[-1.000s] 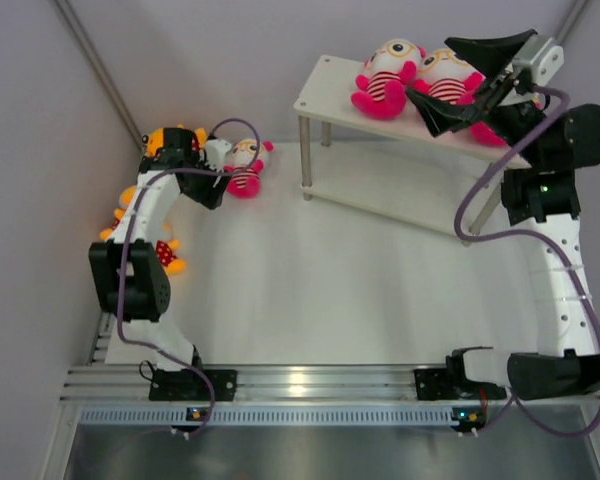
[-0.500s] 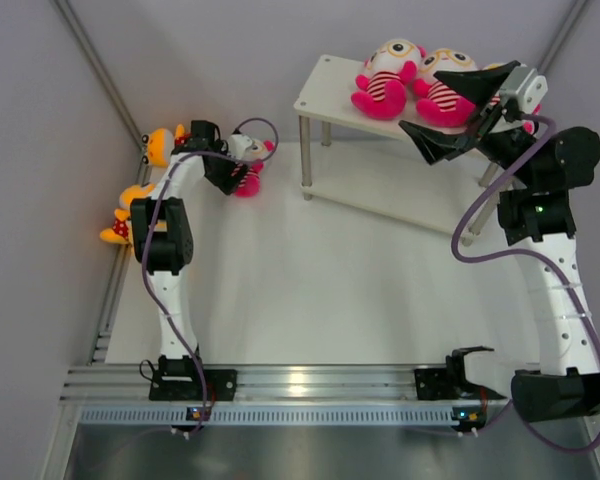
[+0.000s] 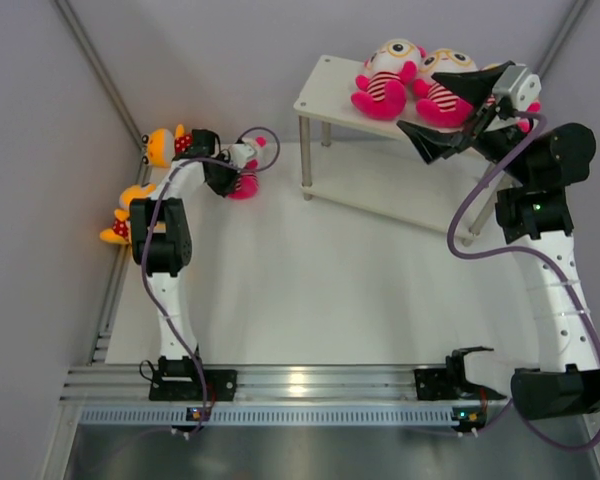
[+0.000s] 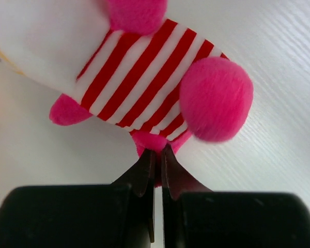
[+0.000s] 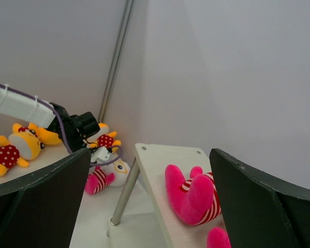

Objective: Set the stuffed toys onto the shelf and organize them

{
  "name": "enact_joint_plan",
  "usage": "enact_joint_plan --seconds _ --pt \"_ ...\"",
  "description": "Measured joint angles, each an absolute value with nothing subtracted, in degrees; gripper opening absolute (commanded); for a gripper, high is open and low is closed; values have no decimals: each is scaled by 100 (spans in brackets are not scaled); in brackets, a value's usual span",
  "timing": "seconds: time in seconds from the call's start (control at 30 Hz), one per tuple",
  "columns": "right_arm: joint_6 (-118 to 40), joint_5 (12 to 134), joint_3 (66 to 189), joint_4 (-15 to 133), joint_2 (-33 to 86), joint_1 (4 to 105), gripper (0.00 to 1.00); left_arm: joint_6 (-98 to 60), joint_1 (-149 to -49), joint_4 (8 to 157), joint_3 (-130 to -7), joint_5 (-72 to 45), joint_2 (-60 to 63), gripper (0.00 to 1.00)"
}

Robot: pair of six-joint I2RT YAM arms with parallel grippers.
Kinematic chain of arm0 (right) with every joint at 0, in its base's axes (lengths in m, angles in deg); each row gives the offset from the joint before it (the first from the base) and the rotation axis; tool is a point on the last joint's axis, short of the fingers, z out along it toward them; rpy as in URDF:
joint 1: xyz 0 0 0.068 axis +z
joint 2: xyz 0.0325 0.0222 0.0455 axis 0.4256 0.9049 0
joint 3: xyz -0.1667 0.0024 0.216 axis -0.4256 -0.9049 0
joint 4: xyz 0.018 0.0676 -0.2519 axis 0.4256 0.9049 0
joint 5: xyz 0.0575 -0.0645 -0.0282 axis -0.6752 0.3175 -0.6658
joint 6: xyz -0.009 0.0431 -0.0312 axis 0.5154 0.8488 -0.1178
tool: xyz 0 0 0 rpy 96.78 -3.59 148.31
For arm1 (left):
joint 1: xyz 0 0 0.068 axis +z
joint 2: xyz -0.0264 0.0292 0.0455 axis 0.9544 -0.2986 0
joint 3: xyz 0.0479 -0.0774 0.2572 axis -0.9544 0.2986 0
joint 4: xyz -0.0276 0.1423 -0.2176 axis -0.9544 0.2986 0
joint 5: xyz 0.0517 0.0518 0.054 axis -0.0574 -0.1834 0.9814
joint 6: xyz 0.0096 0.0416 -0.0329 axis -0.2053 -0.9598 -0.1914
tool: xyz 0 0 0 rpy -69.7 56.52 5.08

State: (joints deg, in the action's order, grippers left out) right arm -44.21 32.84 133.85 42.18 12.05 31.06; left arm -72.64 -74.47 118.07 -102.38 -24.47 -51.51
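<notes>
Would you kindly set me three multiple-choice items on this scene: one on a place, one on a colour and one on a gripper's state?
1. The pink doll at the left gripper lies: A on the table, left of the shelf; B on the shelf's top board; C on its lower board.
2. Its body is: A red with white dots; B red-and-white striped; C plain yellow.
3. The right gripper is: A shut on a doll; B open, gripping nothing; C shut on a shelf leg.
Answers: 1 A, the top view shows it on the table beside the shelf; 2 B, the left wrist view shows the stripes; 3 B, its fingers stand wide apart.
</notes>
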Motion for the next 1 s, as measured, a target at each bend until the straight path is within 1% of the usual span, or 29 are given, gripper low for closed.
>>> enact_joint_plan --seconds 0.13,0.3,0.37,0.47,0.7,0.8,1.0 --pt "-4418 3286 13317 4218 1178 3117 99 -7074 -7445 11927 -10020 -2536 -4651 0" --pt "-4410 3293 13009 4209 1043 3145 99 -6995 -7452 11934 -10042 -2525 -3562 0" --pt "-4410 3293 12904 4224 966 3147 99 -7039 -7463 11944 -10166 -2519 -3193 0" --pt "-4418 3311 12845 4255 844 3147 99 -7093 -7493 11938 -10684 -2482 -2863 0" --pt "-4484 3372 12791 4336 374 3152 99 -7100 -7823 11927 -12291 -2311 -2789 0" --pt "-4578 3442 12703 4366 175 3154 99 -7146 -8260 11901 -12872 -2171 -2791 0" --pt "-4663 3590 12522 4528 -28 3156 100 -7141 -9222 11883 -13360 -1977 -2946 0"
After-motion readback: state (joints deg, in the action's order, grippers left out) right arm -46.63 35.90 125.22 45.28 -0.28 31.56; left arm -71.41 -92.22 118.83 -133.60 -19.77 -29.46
